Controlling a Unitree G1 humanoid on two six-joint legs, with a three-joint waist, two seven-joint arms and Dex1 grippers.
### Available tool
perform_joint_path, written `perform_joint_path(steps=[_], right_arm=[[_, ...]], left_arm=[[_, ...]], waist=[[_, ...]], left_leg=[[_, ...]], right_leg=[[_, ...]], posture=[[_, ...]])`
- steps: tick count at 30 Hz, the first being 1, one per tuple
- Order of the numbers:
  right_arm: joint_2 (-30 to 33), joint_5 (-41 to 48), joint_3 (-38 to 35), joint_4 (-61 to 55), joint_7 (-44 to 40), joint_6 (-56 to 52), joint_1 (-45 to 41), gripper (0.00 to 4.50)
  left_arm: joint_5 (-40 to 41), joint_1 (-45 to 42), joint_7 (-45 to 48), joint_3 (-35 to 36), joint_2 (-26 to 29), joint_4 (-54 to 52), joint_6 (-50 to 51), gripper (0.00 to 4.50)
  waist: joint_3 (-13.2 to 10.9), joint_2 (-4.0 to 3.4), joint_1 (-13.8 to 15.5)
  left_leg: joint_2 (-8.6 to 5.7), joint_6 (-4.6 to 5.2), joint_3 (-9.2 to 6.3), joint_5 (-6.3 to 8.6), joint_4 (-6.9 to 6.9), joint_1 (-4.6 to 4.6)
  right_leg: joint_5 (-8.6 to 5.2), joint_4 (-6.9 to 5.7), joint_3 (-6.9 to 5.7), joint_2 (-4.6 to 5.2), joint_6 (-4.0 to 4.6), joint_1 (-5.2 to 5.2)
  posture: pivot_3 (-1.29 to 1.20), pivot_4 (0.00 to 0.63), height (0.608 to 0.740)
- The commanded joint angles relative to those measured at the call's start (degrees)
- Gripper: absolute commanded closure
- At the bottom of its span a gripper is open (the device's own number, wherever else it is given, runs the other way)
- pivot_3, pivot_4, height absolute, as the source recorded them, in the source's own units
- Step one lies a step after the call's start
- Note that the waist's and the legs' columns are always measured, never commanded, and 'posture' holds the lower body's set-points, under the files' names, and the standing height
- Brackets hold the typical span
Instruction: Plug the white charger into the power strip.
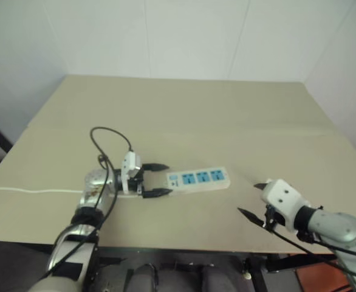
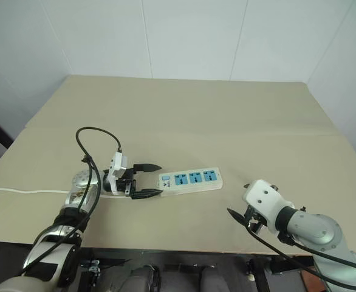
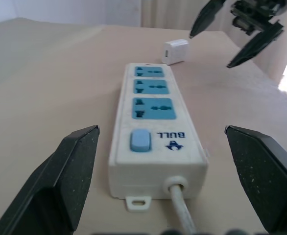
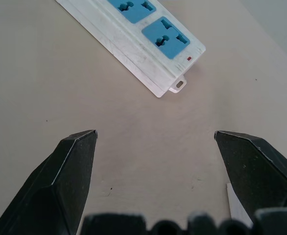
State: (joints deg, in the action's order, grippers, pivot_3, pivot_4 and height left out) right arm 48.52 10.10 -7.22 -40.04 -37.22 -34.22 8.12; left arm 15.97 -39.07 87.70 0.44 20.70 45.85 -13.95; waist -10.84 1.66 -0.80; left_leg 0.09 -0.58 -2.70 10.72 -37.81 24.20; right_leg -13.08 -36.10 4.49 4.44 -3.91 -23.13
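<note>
Long white power strip with three blue sockets (image 1: 198,179) lies flat on beige table (image 1: 226,115), switch end just ahead of wide-open empty left gripper (image 1: 157,179). Right gripper (image 1: 254,199) wide open, empty; small white boxy charger (image 3: 175,51) lies beside it, beyond strip's far end.

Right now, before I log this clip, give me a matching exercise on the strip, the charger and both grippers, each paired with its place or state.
Things:
1. long white power strip with three blue sockets
2. small white boxy charger
3. left gripper with two black fingers
4. right gripper with two black fingers

Places or states:
A. open, over bare tan table past the strip's socket end
B. flat on the table, all three sockets free
C. open, facing the strip's switch end
D. unplugged, on the table beyond the strip's far end

Pairs: 1-B, 2-D, 3-C, 4-A
</note>
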Motion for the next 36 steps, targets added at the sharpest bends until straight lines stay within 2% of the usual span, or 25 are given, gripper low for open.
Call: perform_joint_path(steps=[1, 5, 11, 24, 27, 29, 36], right_arm=[[0.1, -0.7, -2.5, -1.8, 0.3, 1.3, 0.5, 0.00], [0.1, -0.8, -3.3, -2.2, 0.2, 1.2, 1.1, 0.00], [0.1, -0.7, -4.0, -2.8, 0.0, 0.9, 2.0, 0.00], [0.6, -1.6, -4.8, -3.1, -0.2, 0.8, 3.2, 0.00], [0.6, -1.9, -4.1, -3.1, 0.1, 0.6, 2.6, 0.00], [0.5, -2.0, -3.8, -3.0, 0.1, 0.6, 2.4, 0.00], [0.1, -2.5, -3.5, -3.2, 0.0, 1.1, 2.6, 0.00]], left_arm=[[-0.5, -2.8, 2.2, 0.2, -0.2, 5.1, -5.1, 0.04], [-3.7, -4.9, -0.4, -0.5, -1.0, 12.5, -12.3, 0.04], [-5.5, -7.4, -1.3, 0.2, -3.3, 19.7, -16.5, 0.04], [-6.0, -9.1, -0.9, 2.5, -5.1, 23.7, -16.6, 0.04], [-6.7, -8.7, -0.1, 2.4, -5.1, 24.1, -16.5, 0.62], [-6.7, -8.6, 0.0, 2.7, -5.1, 24.2, -16.2, 1.24], [-8.0, -8.8, -1.2, 2.3, -4.7, 23.2, -16.3, 1.26]], waist=[[0.0, 0.01, 0.0], [0.0, 0.01, 0.0], [0.0, 0.03, 0.0], [0.0, 0.03, 0.0], [0.1, 0.04, 0.0], [0.2, 0.04, 0.0], [0.3, 0.05, 0.0]], left_leg=[[0.00, 0.00, 0.00, 0.00, 0.00, 0.00], [0.00, 0.00, -0.01, 0.00, 0.00, 0.00], [-0.01, 0.00, -0.01, 0.00, 0.00, 0.02], [-0.01, 0.00, -0.02, 0.00, -0.01, 0.00], [-0.01, 0.00, -0.03, 0.00, -0.01, 0.00], [-0.01, 0.00, -0.03, 0.00, -0.01, 0.00], [-0.01, 0.00, -0.03, 0.00, -0.01, -0.01]], right_leg=[[0.00, 0.00, 0.00, 0.00, 0.00, 0.00], [0.00, 0.00, 0.00, 0.00, 0.00, 0.00], [-0.01, 0.00, 0.00, 0.00, -0.02, 0.00], [-0.11, -0.03, -0.01, 0.00, -0.20, 0.01], [-0.12, -0.03, -0.01, 0.00, -0.20, 0.02], [-0.12, -0.02, -0.01, 0.00, -0.20, 0.02], [-0.12, -0.02, -0.01, 0.00, -0.20, 0.02]], posture=[[0.00, 0.150, 0.740], [0.00, 0.150, 0.740], [0.00, 0.150, 0.740], [0.00, 0.150, 0.740], [0.00, 0.150, 0.740], [0.00, 0.150, 0.740], [0.00, 0.150, 0.740]])
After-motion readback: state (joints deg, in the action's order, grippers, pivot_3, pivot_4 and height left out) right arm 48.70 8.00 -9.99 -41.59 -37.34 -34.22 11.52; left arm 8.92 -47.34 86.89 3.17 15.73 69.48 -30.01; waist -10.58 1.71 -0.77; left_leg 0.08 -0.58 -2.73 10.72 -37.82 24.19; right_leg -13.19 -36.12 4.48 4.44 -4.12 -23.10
